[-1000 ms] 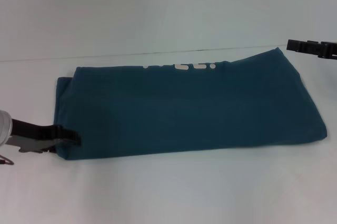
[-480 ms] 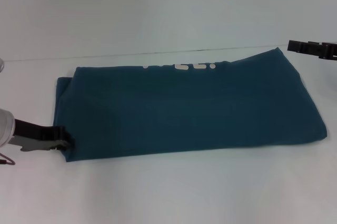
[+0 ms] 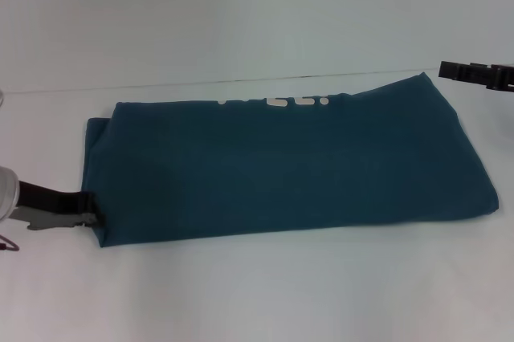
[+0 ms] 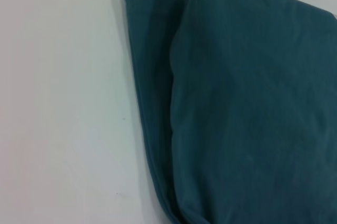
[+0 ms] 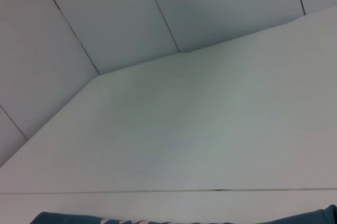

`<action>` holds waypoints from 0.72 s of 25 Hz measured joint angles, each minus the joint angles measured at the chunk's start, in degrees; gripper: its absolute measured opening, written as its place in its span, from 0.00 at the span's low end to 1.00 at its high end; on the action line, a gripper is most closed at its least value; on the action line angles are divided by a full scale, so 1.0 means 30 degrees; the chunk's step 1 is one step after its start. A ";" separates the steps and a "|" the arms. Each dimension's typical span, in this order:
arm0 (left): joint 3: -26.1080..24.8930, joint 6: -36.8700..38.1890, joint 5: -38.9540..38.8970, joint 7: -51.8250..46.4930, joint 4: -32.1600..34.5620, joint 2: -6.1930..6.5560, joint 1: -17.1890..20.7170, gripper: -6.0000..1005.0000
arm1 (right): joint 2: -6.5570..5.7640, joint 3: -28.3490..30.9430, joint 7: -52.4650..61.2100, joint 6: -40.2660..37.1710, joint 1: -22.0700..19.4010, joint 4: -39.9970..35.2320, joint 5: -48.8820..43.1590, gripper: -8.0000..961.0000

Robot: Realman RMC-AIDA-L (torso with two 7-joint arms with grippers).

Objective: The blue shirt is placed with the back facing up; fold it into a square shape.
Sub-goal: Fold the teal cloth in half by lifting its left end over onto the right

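1. Looking down from my head camera, I am seeing the blue shirt (image 3: 281, 165) lying flat on the white table (image 3: 257, 294) as a long folded band that is running from my left side to my right. A strip of white lettering (image 3: 277, 102) is peeking out along its far edge.

2. Still in the head view, my left gripper (image 3: 93, 217) is sitting low at the shirt's near left corner, with its dark tip touching the cloth edge. I cannot tell whether its fingers are released or clenched on the fabric. My right gripper (image 3: 450, 70) is hanging above the table just beyond the shirt's far right corner, apart from the cloth; its state is also unclear to me.

3. Through my left wrist camera, I am looking at the shirt's folded end (image 4: 237, 108), where an upper layer is lying over a lower one that is sticking out beside it on the bare table.

4. Through my right wrist camera, I am seeing mostly table and panelled wall (image 5: 105, 13), with only a sliver of the shirt's edge (image 5: 58, 217) showing.
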 joint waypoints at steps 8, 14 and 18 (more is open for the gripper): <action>-0.0054 0.0482 0.0031 0.0001 0.1096 0.0062 0.0768 0.01 | 0.0075 -0.0002 -0.0004 0.0112 -0.0004 0.0031 -0.0008 0.85; -0.0181 0.0640 -0.0006 0.0000 0.1887 0.0035 0.1573 0.02 | 0.0114 0.0000 -0.0020 0.0137 -0.0020 0.0092 -0.0008 0.85; -0.0204 0.0684 -0.0078 0.0019 0.1936 0.0003 0.1776 0.02 | 0.0152 0.0000 -0.0029 0.0138 -0.0028 0.0120 -0.0009 0.85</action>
